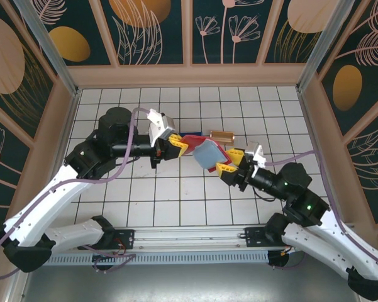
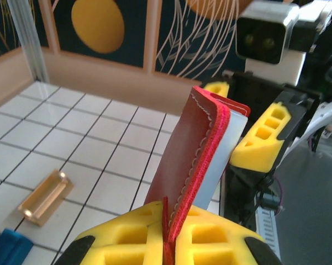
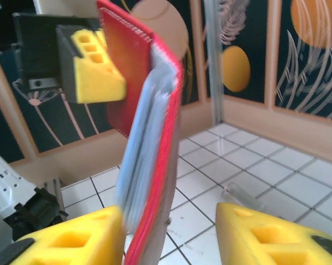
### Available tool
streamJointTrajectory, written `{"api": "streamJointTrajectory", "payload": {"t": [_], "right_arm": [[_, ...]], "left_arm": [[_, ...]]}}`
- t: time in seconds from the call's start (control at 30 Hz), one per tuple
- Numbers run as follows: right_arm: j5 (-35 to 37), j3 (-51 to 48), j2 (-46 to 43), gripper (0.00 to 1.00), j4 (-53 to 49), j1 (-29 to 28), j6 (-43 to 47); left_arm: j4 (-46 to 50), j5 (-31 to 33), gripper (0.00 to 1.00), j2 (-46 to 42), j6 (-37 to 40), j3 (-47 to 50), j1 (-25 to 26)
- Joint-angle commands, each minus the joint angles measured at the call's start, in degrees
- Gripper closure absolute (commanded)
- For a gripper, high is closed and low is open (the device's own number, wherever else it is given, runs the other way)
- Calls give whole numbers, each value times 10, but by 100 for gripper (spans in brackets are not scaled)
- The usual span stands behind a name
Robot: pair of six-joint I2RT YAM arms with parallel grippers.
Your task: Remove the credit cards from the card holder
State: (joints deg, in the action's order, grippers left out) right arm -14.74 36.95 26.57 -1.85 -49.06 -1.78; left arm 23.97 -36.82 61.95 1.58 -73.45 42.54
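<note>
Left wrist view shows your left tool (image 2: pixel 168 221) pinching the red card holder (image 2: pixel 196 149) upright above the desk (image 2: pixel 72 143), right tool (image 2: pixel 242 113) spread around its pale pockets (image 2: pixel 233 143); leather likely flexes, cards inside slick and stiff, so pinch an exposed card edge.

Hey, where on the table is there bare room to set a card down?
Bare tiles lie between the rail and the held card holder, and along the back wall. Crowded mid-table, around the card holder and copper block.

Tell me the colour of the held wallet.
The wallet is red; left wrist view shows it best.
</note>
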Motion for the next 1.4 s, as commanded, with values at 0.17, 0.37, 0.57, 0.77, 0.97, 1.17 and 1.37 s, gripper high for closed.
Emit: {"api": "streamJointTrajectory", "payload": {"t": [0.17, 0.37, 0.57, 0.77, 0.97, 1.17, 1.37], "right_arm": [[-94, -14, -32, 70, 96, 2, 9], [-97, -11, -33, 72, 97, 3, 15], [-97, -6, -35, 75, 96, 3, 19], [-116, -6, -38, 79, 95, 2, 25], [-116, -2, -46, 79, 91, 2, 31], [-105, -1, -51, 79, 86, 2, 37], [-74, 3, -45, 83, 101, 2, 32]], "left_arm": [[-111, -57, 100, -31, -47, 17, -1], [-128, -78, 100, -34, -56, 16, -1], [-136, -93, 100, -38, -58, 16, -1], [-143, -89, 100, -45, -60, 17, -2], [-144, -101, 100, -49, -60, 18, -1], [-133, -99, 100, -48, -56, 13, -1], [-128, -109, 100, -45, -55, 9, -1]]}}
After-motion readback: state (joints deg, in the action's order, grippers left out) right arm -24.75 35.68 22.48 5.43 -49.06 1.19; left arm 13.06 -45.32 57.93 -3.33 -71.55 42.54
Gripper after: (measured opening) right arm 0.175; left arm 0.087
